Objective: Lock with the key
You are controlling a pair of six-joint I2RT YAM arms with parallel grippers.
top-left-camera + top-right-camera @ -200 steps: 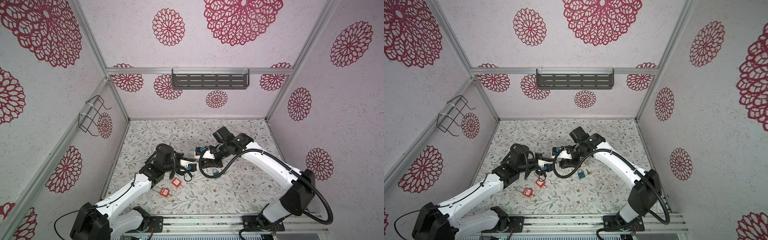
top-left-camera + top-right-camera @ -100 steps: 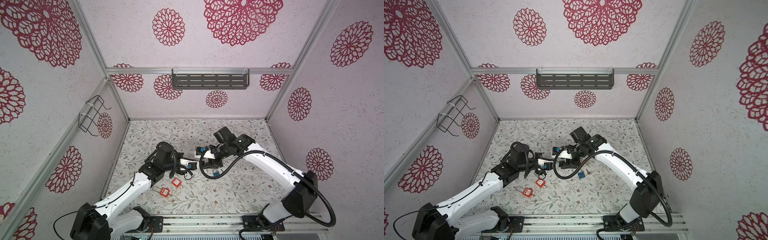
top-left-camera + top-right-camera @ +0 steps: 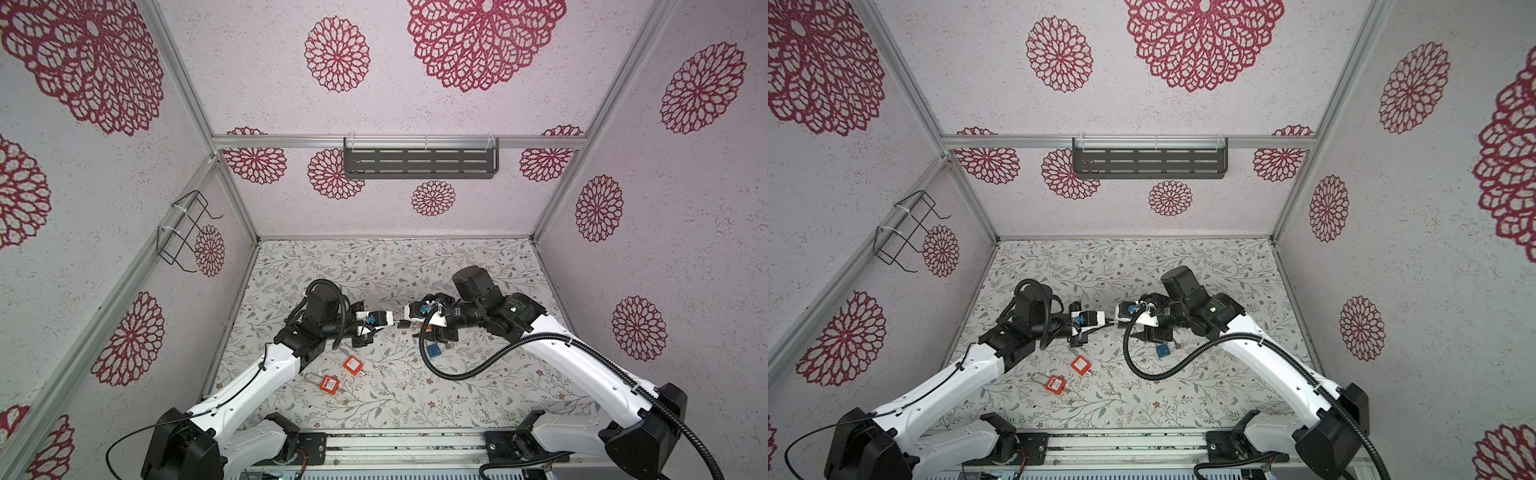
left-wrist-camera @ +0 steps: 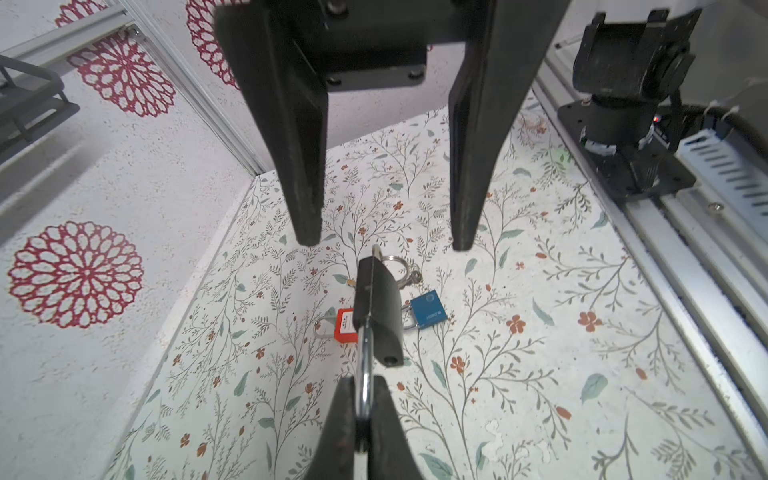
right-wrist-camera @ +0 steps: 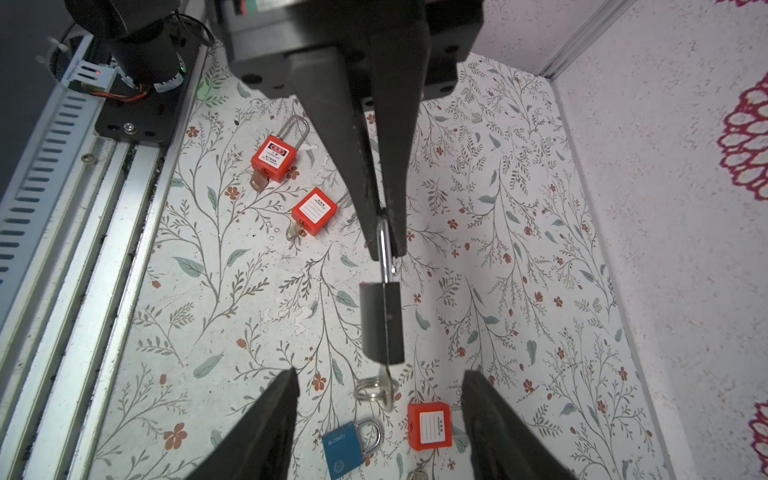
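The padlock hangs above the counter's middle, its shackle pinched in my left end effector. The key sticks out of its base, between my right end effector's jaws, which I see standing wide, clear of it.

brand word "blossom" printed along the front face of the blue padlock

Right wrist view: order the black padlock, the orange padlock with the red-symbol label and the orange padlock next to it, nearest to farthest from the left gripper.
1. Black padlock: held by its steel shackle in the left gripper.
2. Neighbouring orange padlock, lined white label: on the table.
3. Red-symbol orange padlock: nearest the rail.
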